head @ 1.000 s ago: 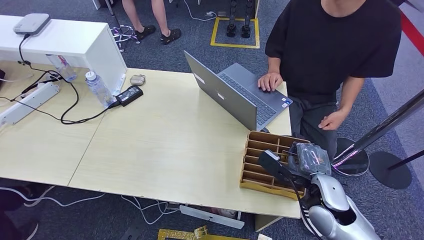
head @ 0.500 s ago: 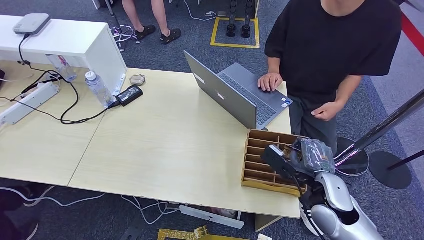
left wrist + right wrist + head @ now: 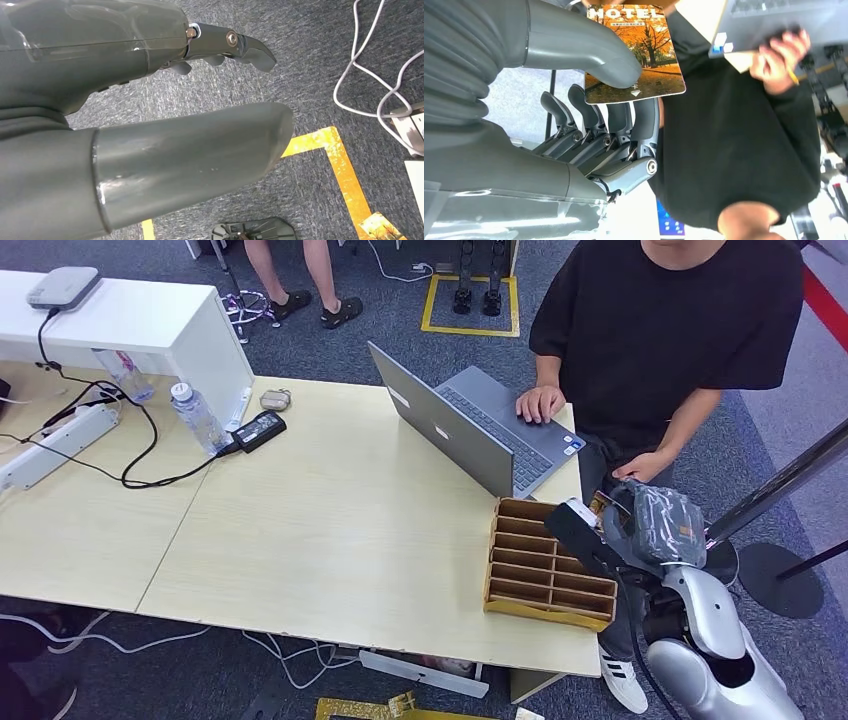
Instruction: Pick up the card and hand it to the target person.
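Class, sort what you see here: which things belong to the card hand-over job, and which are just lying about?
Belong to the job:
hotel card
right hand pinching it
person in black
wooden slotted tray

Just lying about:
laptop
water bottle
power adapter
power strip

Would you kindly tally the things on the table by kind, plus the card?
Laptop: 1
Bottles: 2
Power strip: 1
Adapter: 1
Organizer tray: 1
Card, held by the right robot hand: 1
Small earbud case: 1
Total: 8
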{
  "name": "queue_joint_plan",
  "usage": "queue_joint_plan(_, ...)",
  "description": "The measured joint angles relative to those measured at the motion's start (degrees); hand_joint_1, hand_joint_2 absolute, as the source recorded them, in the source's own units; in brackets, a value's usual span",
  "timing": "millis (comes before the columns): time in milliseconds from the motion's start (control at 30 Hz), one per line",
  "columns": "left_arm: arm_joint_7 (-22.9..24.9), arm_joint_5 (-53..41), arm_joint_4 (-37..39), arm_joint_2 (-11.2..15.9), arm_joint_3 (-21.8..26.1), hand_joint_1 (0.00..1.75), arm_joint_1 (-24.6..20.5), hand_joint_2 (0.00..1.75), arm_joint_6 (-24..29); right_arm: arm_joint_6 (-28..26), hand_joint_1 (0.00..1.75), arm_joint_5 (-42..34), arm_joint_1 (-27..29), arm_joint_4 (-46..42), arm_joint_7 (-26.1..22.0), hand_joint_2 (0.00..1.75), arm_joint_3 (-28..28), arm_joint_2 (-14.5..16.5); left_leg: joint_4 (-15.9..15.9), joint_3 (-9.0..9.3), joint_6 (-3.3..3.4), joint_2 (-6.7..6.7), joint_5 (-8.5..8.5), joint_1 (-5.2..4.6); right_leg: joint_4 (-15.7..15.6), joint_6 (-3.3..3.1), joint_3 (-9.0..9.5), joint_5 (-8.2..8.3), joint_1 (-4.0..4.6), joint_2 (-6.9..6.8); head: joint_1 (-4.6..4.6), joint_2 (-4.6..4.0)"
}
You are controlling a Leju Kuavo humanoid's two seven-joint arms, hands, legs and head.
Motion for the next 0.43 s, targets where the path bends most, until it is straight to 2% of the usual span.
queue_joint_plan(433, -0.12, -0.01, 0.00, -0.02, 0.00, 0.00, -0.01, 0.00, 0.02, 1.76, 1.54, 0.00, -1.96, -0.72, 0.04, 1.75, -2.85, -0.87, 0.00, 0.00, 0.00, 0.00, 0.00, 0.00, 0.00, 0.00, 0.00, 0.00, 0.00, 0.00, 0.00, 0.00)
